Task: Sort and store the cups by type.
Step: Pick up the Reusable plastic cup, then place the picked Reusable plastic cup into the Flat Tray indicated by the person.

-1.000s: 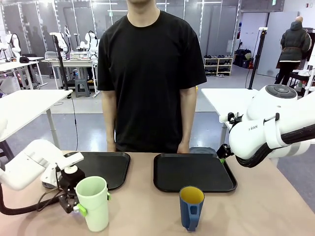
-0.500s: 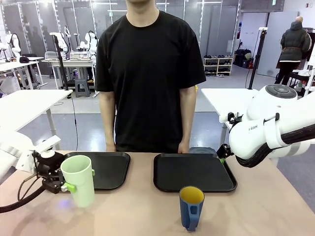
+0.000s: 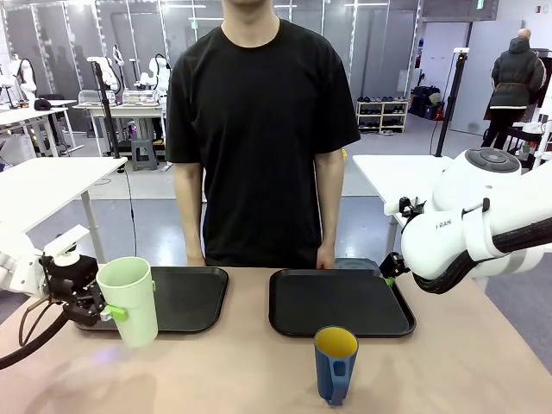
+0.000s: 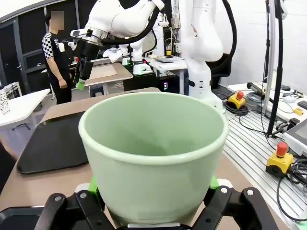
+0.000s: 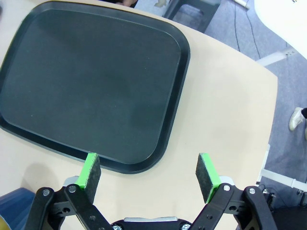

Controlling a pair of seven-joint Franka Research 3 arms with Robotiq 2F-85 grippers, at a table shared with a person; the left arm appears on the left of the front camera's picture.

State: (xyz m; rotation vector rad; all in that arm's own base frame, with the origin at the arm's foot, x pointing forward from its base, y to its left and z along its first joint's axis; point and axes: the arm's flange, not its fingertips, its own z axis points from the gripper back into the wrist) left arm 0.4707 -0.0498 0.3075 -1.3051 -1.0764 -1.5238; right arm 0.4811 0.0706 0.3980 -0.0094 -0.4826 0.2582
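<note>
The left gripper (image 3: 105, 304) has its green-padded fingers (image 4: 93, 186) clamped on the wall, below mid-height, of the tall pale green plastic tumbler (image 3: 129, 302). It is held upright at the left end of the left-hand black plastic tray (image 3: 190, 293), seemingly clear of the worktop (image 3: 259, 379). Smooth, thin and light, it may flex or slip under a hard squeeze. The right gripper (image 5: 148, 171) holds nothing, fingers spread wide, well right of that tray. The short dark blue mug with yellow inside (image 3: 335, 362) stands right of and nearer than that tray; it looks stiffer and heavier, so is best pinched across the body.
</note>
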